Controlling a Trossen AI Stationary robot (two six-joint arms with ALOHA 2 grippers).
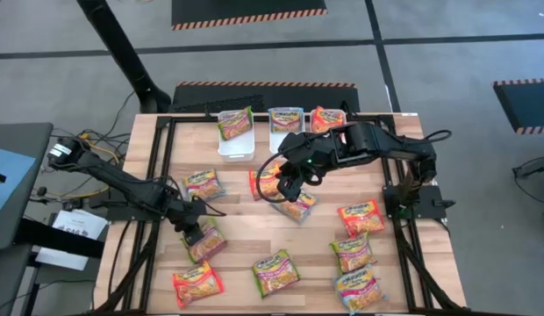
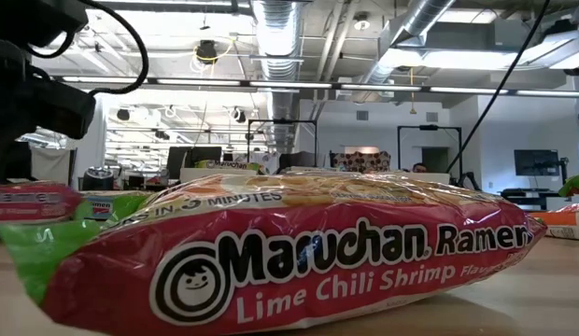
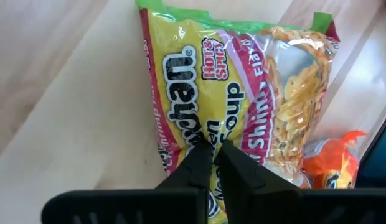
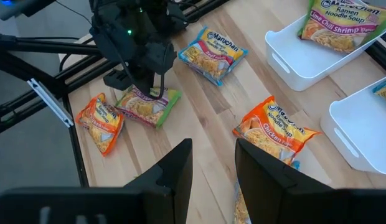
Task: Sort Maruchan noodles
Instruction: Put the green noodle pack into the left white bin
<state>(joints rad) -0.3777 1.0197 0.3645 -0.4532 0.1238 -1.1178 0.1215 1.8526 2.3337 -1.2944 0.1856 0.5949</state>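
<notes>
On the wooden table (image 1: 254, 241) most noodle packets are seen scattered loose while only three lie in the white bins (image 1: 236, 143) at the far edge, so sorting is judged barely begun. Over the middle, the right gripper (image 1: 288, 189) is held open and empty above an orange packet (image 4: 277, 130), where a descent is called for. Near the front-left, the left gripper (image 3: 213, 153) is pinched shut on a green-edged packet (image 3: 243, 93), to be lifted next.

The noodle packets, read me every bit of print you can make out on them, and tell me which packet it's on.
"Maruchan Ramen", "Lime Chili Shrimp", "in 3 minutes": the near red and green packet in the low view.
"Hot & Spicy", "Soup", part of "Maruchan": the green-edged packet under the left gripper.
"Ramen Noodle Soup", "Lime Chili Shrimp": the packet in a white bin.
"Chicken": the orange packet.
The high view's packets are too small to read.
</notes>
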